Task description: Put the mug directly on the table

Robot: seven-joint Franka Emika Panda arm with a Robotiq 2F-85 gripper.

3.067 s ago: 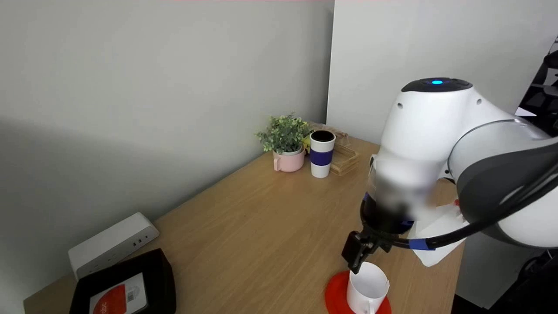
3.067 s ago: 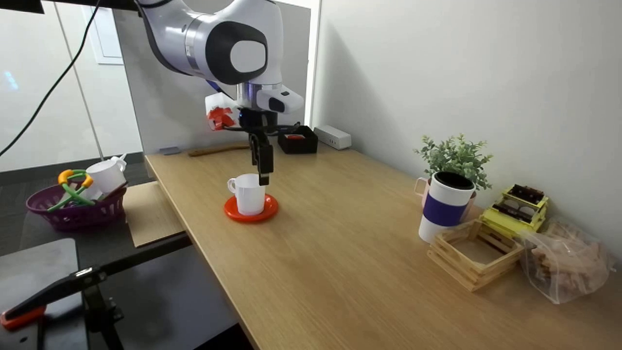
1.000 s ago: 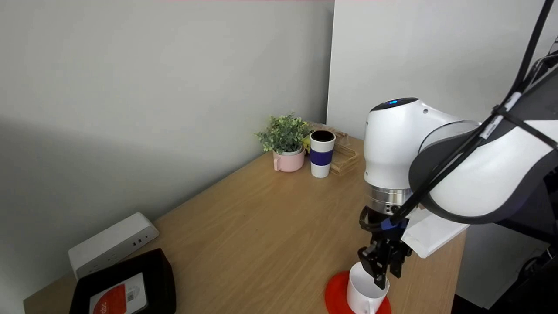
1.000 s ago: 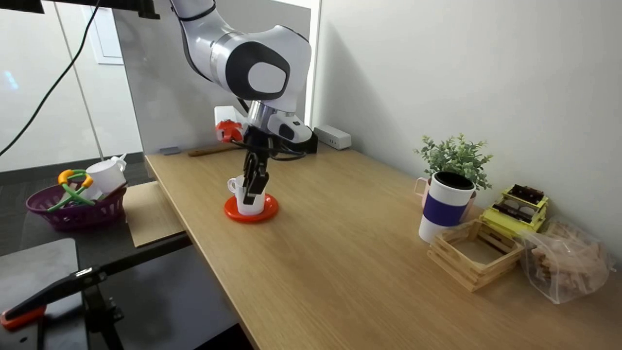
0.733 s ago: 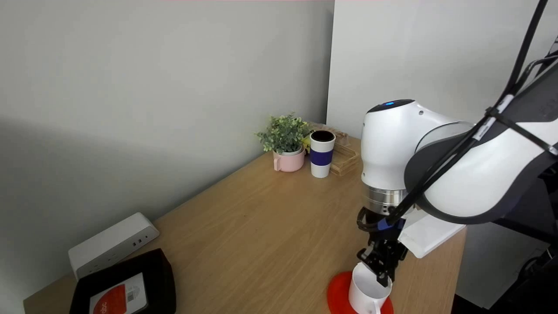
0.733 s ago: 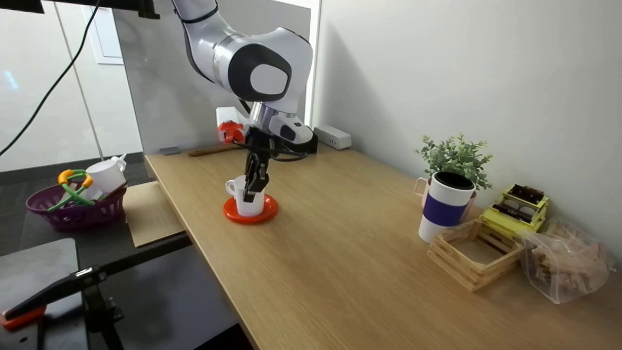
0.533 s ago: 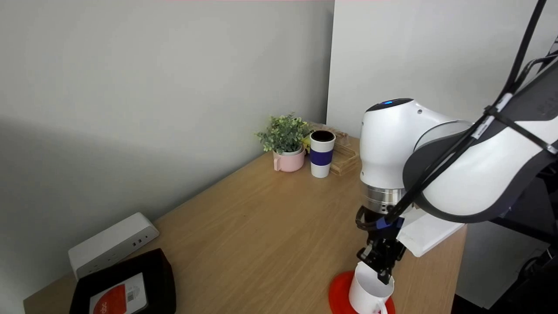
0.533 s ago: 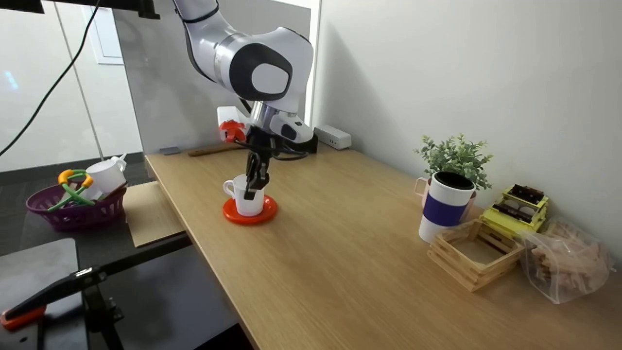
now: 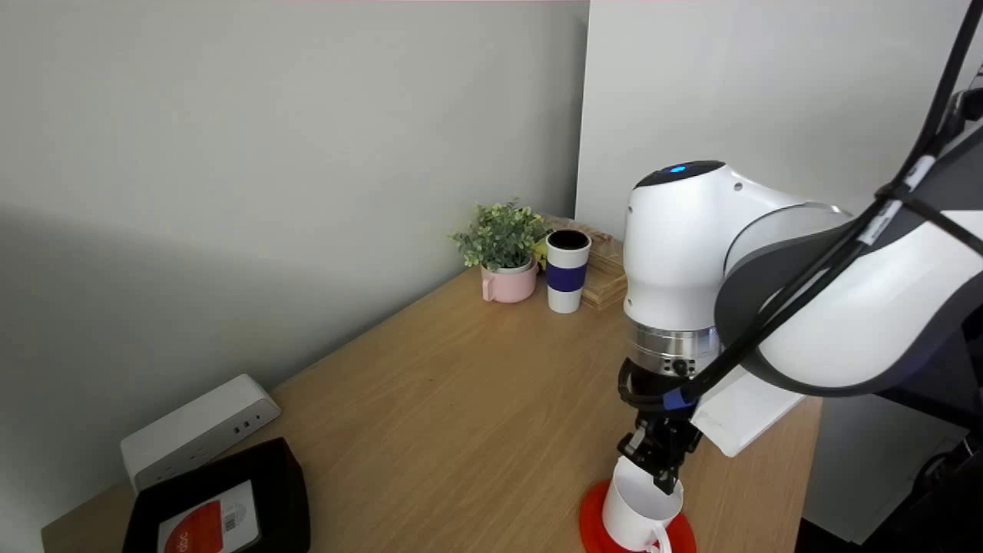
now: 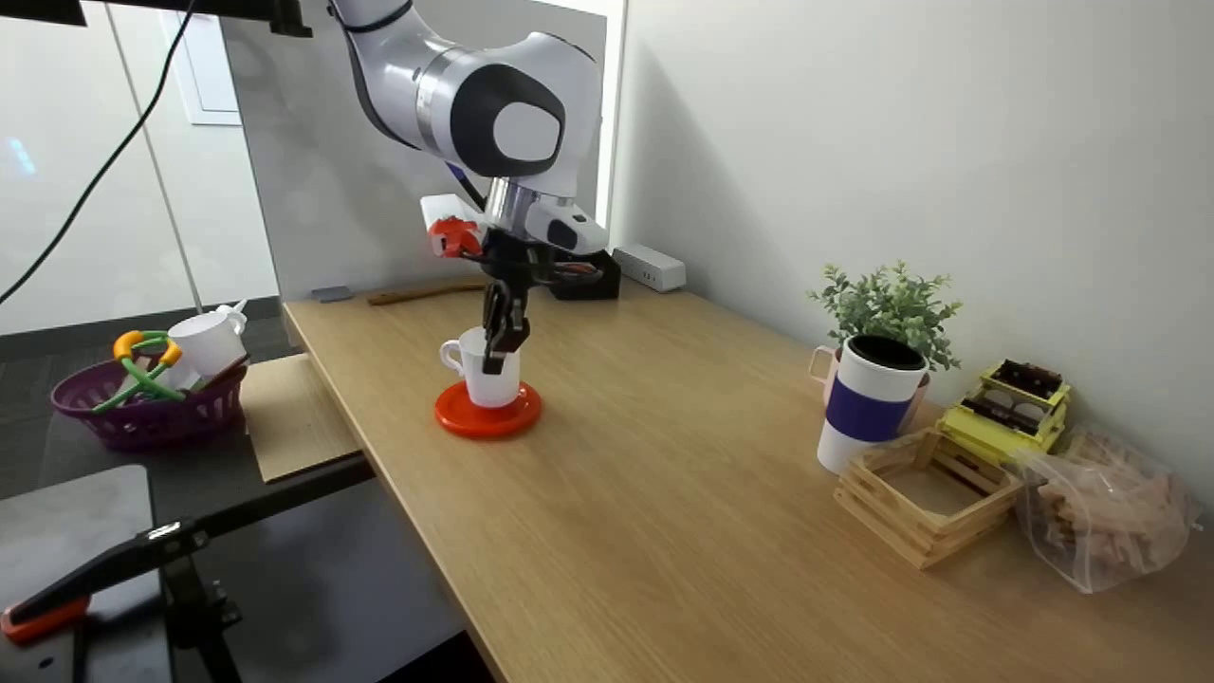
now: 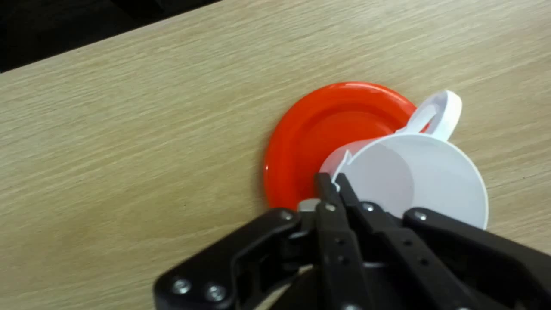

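The plain white mug (image 10: 495,391) hangs just above the red coaster (image 10: 465,419), slightly tilted, with its handle pointing off to one side. My gripper (image 11: 332,178) is shut on its rim, one finger inside and one outside, as the wrist view makes plain. Looking down into the mug (image 11: 443,181) there, I see it lies partly over the red coaster (image 11: 297,142) and partly past its edge. In an exterior view the fingers reach down to the near rim of the mug (image 9: 630,514). The wood-grain table (image 10: 664,493) spreads out around the coaster.
A white cup with a blue band (image 10: 868,403), a potted plant (image 10: 887,308), a wooden crate (image 10: 929,493), a yellow item (image 10: 1010,413) and a plastic bag (image 10: 1105,512) stand toward the wall. A black tray (image 9: 223,499) and white power box (image 9: 201,430) lie farther along. The table's edge runs near the coaster.
My gripper has come down over the mug and closed on its rim. The mug turned a little, then rose slightly off the coaster, and the arm moved up with it.
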